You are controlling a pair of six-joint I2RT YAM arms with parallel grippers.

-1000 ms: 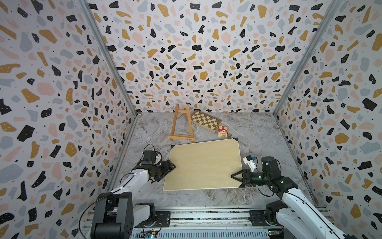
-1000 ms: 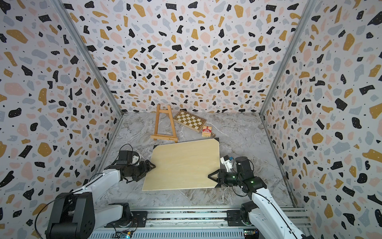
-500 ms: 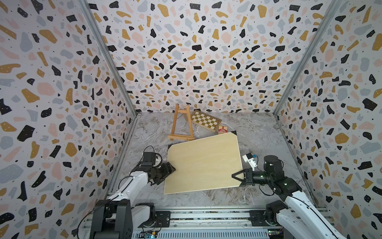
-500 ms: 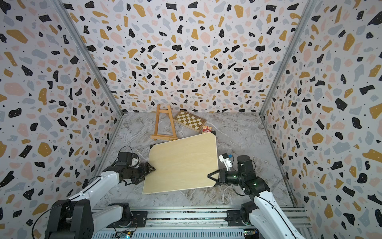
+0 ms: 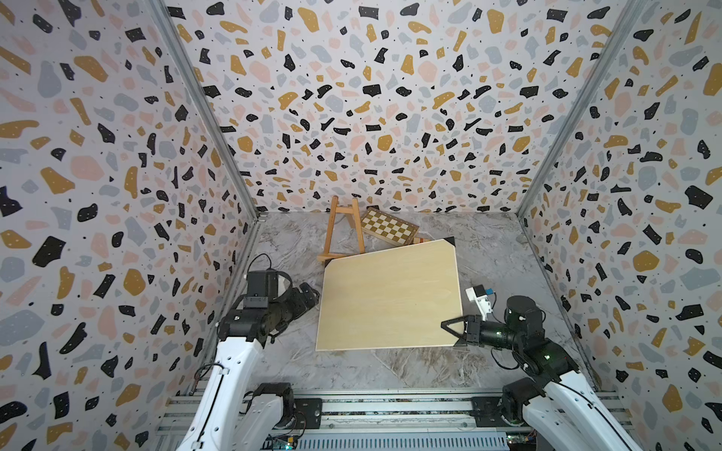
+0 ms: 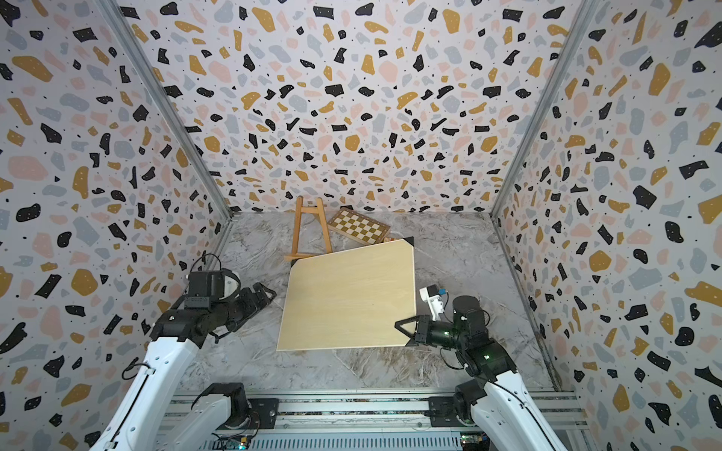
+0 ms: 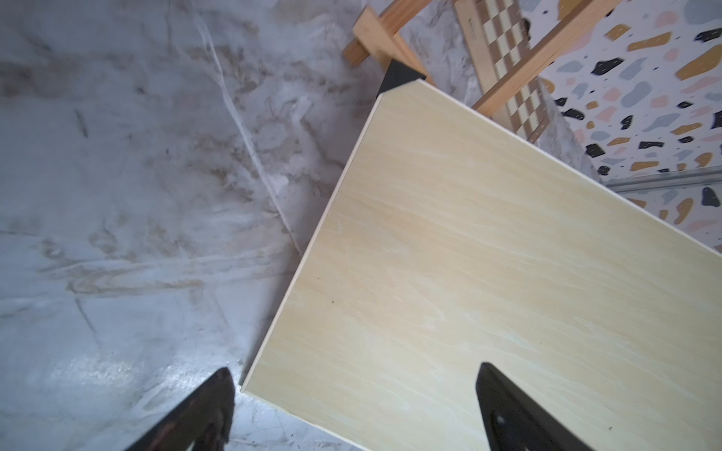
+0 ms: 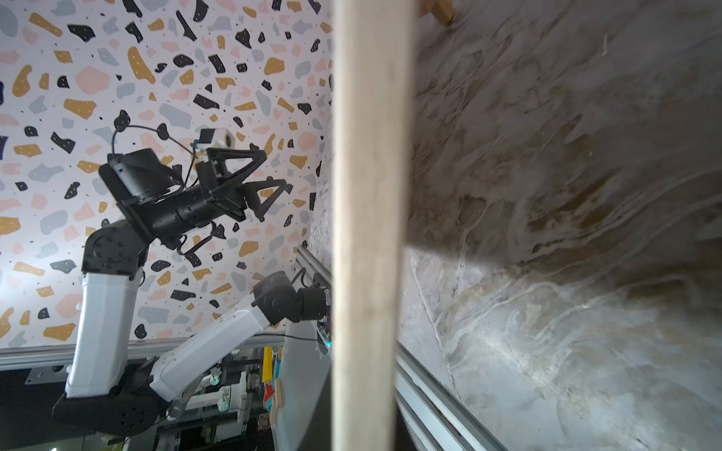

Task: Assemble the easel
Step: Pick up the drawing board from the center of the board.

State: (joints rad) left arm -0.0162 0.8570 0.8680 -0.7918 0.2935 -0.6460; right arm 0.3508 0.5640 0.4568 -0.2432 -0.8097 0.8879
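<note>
Easel (image 5: 345, 210) sits at the back of the table (image 5: 488, 254) by the wall, beside the chessboard (image 5: 388, 227). Right gripper (image 5: 449, 334) clamps the pale board's (image 5: 390, 296) near right corner; left gripper (image 5: 313, 296) spread wide at its left edge

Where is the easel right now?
In both top views the easel stands at the back of the table, left of centre. The chessboard is just to its right, and the pale board has its far-left corner at the easel's bottom ledge.
</note>
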